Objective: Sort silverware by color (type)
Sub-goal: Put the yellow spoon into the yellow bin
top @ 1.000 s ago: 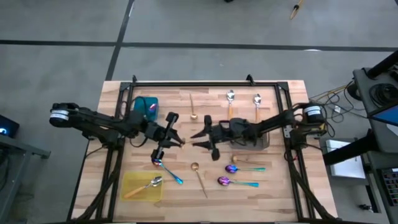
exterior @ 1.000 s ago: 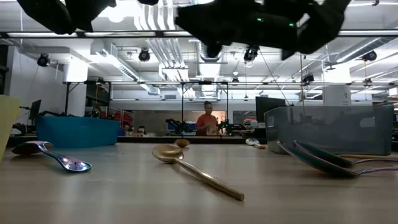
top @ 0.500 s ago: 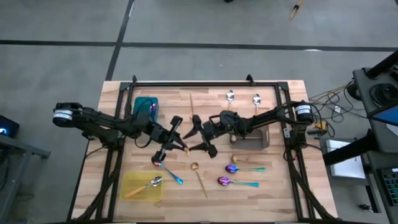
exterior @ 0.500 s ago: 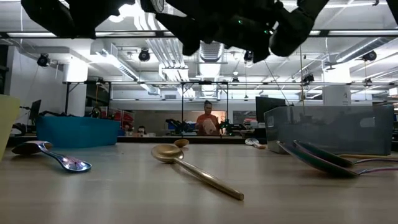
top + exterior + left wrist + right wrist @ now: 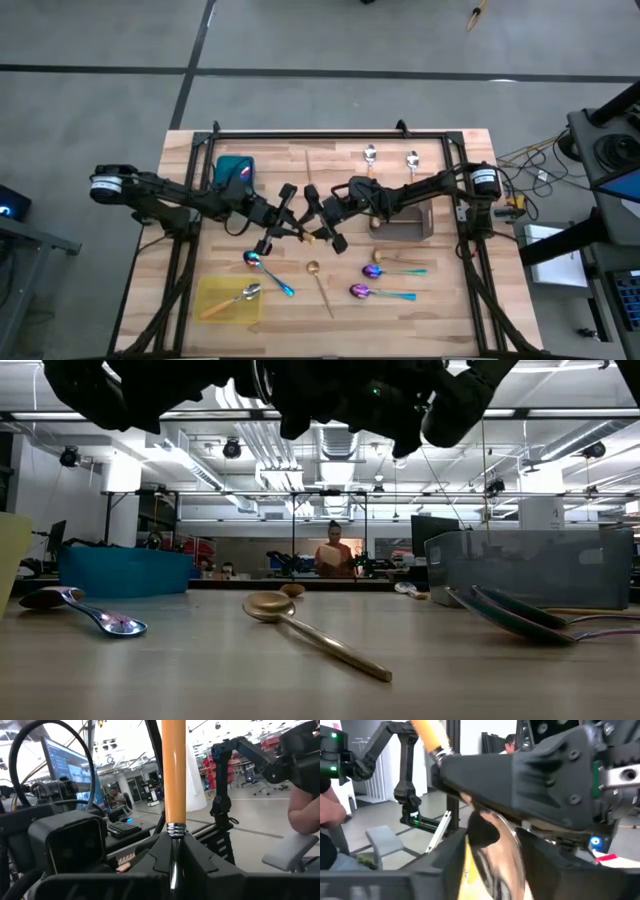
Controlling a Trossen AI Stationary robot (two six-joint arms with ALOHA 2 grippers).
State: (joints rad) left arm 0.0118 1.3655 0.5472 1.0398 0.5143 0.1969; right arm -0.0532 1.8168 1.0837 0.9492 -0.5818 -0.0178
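Note:
My left gripper [image 5: 287, 226] is shut on a silver spoon with an orange handle [image 5: 174, 770], held in mid-air over the middle of the table. My right gripper [image 5: 320, 218] faces it from the right, open. Its fingers stand on either side of the spoon's bowl [image 5: 495, 847]. On the table lie a gold spoon [image 5: 320, 284], blue-purple spoons with teal handles [image 5: 267, 272] [image 5: 392, 270] [image 5: 381, 293] and two orange-handled spoons [image 5: 370, 160] [image 5: 412, 165]. Another orange-handled spoon [image 5: 236, 297] lies in the yellow tray [image 5: 215, 312]. My left gripper pinches the spoon's silver neck [image 5: 174, 834], just below the orange handle, between its two fingers. The handle sticks out past the fingers. The spoon is lifted clear of the table. My right gripper's fingers flank the bowl; I cannot tell whether they touch it.
A teal tray [image 5: 224, 165] stands at the far left and a grey tray [image 5: 410, 232] under my right arm. A dark frame [image 5: 330, 134] runs along the far edge. In the low view a person [image 5: 333, 557] stands in the room behind.
My left gripper has carried the spoon a little toward the table's right edge. My right gripper has gone toward the left edge to meet it, and its fingers now stand around the spoon's bowl. Nothing on the table has moved.

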